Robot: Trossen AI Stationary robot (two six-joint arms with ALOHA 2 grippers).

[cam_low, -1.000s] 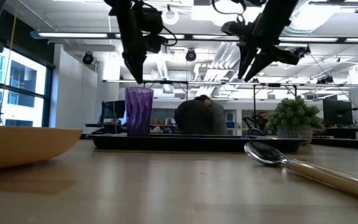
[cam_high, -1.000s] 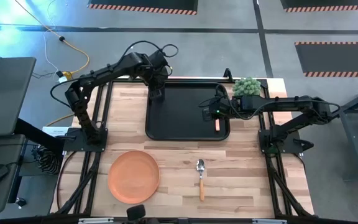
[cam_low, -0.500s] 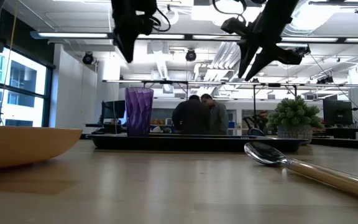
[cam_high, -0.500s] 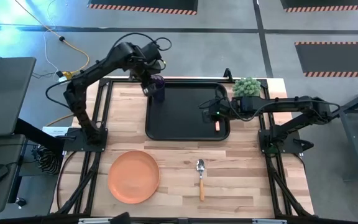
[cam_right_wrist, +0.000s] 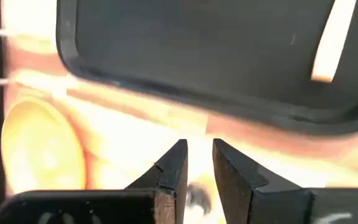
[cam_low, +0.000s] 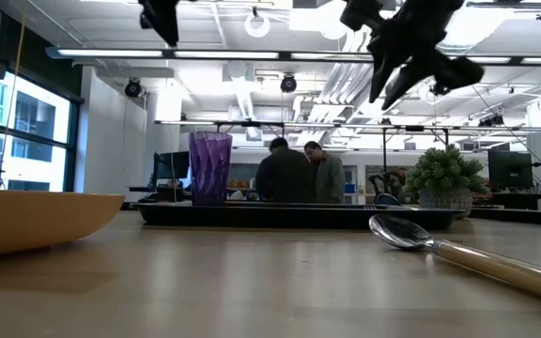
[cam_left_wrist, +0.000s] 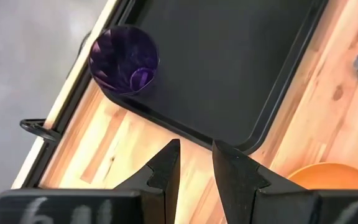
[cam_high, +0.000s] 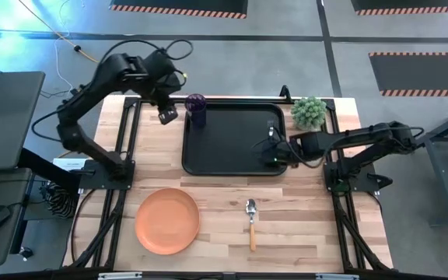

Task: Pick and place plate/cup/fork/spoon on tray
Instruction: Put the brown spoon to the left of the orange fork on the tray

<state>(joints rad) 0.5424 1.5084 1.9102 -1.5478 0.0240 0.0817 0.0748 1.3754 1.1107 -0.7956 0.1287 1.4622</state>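
Note:
The purple cup point(cam_high: 196, 105) stands upright on its base in the far left corner of the black tray point(cam_high: 224, 148); it also shows in the low view point(cam_low: 210, 167) and the left wrist view point(cam_left_wrist: 124, 60). My left gripper point(cam_high: 166, 115) hovers high over the wood just left of the tray, fingers nearly together point(cam_left_wrist: 196, 146), empty. My right gripper point(cam_high: 273, 152) hovers over the tray's near right corner, fingers nearly together point(cam_right_wrist: 199, 146), empty. An orange fork handle point(cam_right_wrist: 331, 43) lies on the tray. The orange plate point(cam_high: 167, 220) and the spoon point(cam_high: 251, 222) lie on the wood near the front.
A green bushy plant point(cam_high: 309, 111) stands at the table's far right, beside the tray's far right corner. Bare wood lies between the tray's near rim and the plate and spoon. People stand in the room beyond the table point(cam_low: 294, 178).
My left gripper has drawn away from the cup, rising and going toward the table's left edge off the tray; the cup stays upright in the tray's corner. My right gripper has gone a little toward the table's near edge, to the tray's near right corner.

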